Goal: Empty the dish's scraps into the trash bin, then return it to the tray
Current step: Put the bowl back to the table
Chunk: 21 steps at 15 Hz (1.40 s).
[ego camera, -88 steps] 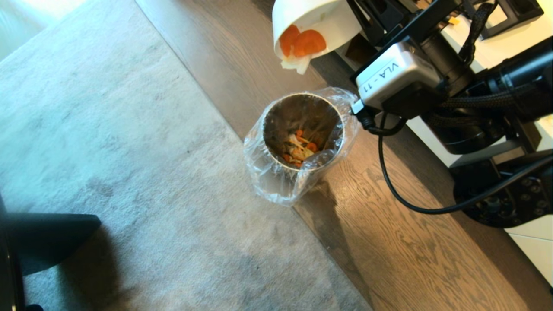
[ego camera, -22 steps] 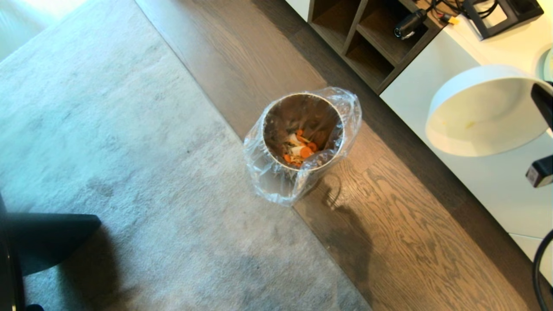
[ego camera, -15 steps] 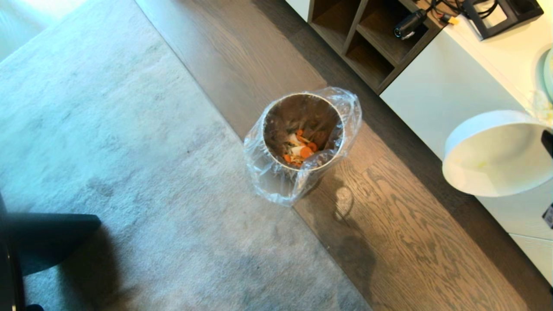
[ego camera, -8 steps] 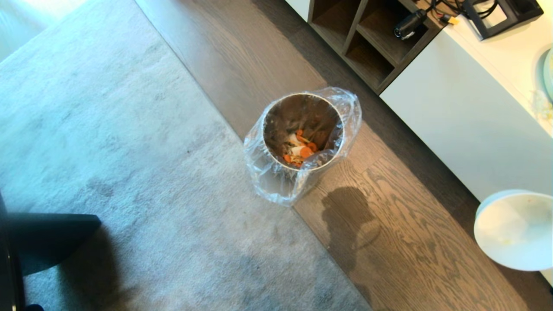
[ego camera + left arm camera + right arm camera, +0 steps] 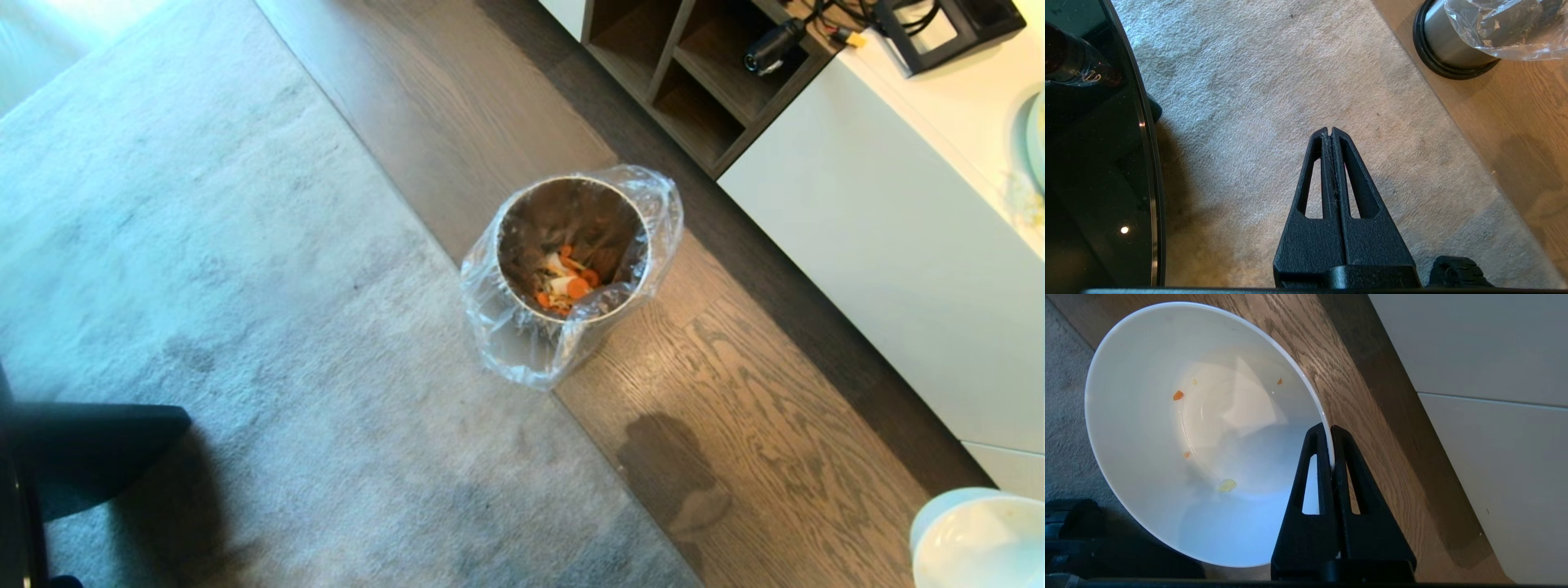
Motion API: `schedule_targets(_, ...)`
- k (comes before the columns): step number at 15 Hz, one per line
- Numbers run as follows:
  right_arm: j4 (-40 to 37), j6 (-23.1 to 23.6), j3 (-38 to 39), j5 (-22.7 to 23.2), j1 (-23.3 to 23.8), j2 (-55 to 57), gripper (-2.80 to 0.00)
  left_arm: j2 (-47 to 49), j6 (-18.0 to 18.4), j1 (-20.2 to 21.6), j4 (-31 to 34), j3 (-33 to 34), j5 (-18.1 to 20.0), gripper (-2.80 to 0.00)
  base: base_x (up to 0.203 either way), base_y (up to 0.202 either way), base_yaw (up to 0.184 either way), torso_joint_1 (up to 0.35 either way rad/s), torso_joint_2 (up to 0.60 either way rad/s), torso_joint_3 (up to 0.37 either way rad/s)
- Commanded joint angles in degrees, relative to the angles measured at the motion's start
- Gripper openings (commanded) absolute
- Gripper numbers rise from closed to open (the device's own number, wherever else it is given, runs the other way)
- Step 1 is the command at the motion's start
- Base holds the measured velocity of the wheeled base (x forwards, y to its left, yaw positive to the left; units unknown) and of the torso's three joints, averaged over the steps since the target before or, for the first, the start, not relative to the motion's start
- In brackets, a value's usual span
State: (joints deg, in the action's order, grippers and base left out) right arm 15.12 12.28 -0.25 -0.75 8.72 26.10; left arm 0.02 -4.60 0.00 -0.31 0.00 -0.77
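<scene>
The metal trash bin (image 5: 571, 269) with its clear liner stands on the wood floor at the carpet's edge, and orange and white scraps (image 5: 565, 286) lie at its bottom. The cream-white dish (image 5: 1180, 428) is pinched by its rim in my right gripper (image 5: 1329, 428), which is shut on it. Only a few tiny crumbs cling inside. In the head view the dish (image 5: 980, 539) shows at the lower right corner, away from the bin. My left gripper (image 5: 1329, 130) hangs shut and empty over the carpet, the trash bin's base (image 5: 1449, 49) beyond it. The tray is out of view.
A white cabinet (image 5: 882, 245) with open wooden shelves (image 5: 694, 73) runs along the right. A pale green plate edge (image 5: 1037, 131) sits on its top. A dark glass table (image 5: 1094, 163) lies beside my left arm. Grey carpet (image 5: 245, 286) covers the left floor.
The right gripper has carried the dish from over the bin, past the cabinet, down to the lower right corner of the head view. The scraps now lie in the bin. The left arm has not moved.
</scene>
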Motion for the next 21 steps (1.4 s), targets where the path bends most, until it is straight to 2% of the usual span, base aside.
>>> schedule_targets(1, -8.33, -0.23, 0.22, 0.29, 0.3, -9.88, -2.8, -0.02, -0.06, 0.0, -0.04, 0.0, -0.02, -2.8, 0.0, 0.0, 0.0, 0.0, 0.0, 0.0)
schedule_targets(2, -10.39, -1.75, 0.25, 0.39, -0.12, -9.92, -2.8, -0.02, -0.06, 0.0, -0.04, 0.0, -0.02, -2.8, 0.0, 0.0, 0.0, 0.0, 0.0, 0.0)
schedule_targets(5, -11.13, -5.72, 0.25, 0.4, -6.63, -10.01, -2.8, -0.02, -0.06, 0.0, -0.04, 0.0, -0.02, -2.8, 0.0, 0.0, 0.0, 0.0, 0.0, 0.0)
schedule_targets(6, -11.43, -6.3, 0.25, 0.5, -7.2, -11.59, -2.8, -0.02, -0.06, 0.0, -0.04, 0.0, -0.02, -2.8, 0.0, 0.0, 0.0, 0.0, 0.0, 0.0)
schedule_targets(9, -14.63, -7.93, 0.25, 1.33, -8.06, -18.06, -2.8, -0.02, -0.06, 0.0, -0.04, 0.0, -0.02, -2.8, 0.0, 0.0, 0.0, 0.0, 0.0, 0.0)
schedule_targets(13, -15.01, -9.05, 0.25, 1.47, -8.74, -25.46, -2.8, -0.02, -0.06, 0.0, -0.04, 0.0, -0.02, -2.8, 0.0, 0.0, 0.0, 0.0, 0.0, 0.0)
schedule_targets(21, -14.85, -11.75, 0.25, 1.28, -8.72, -26.1, -2.8, -0.02, -0.05, 0.0, -0.04, 0.0, -0.02, -2.8, 0.0, 0.0, 0.0, 0.0, 0.0, 0.0)
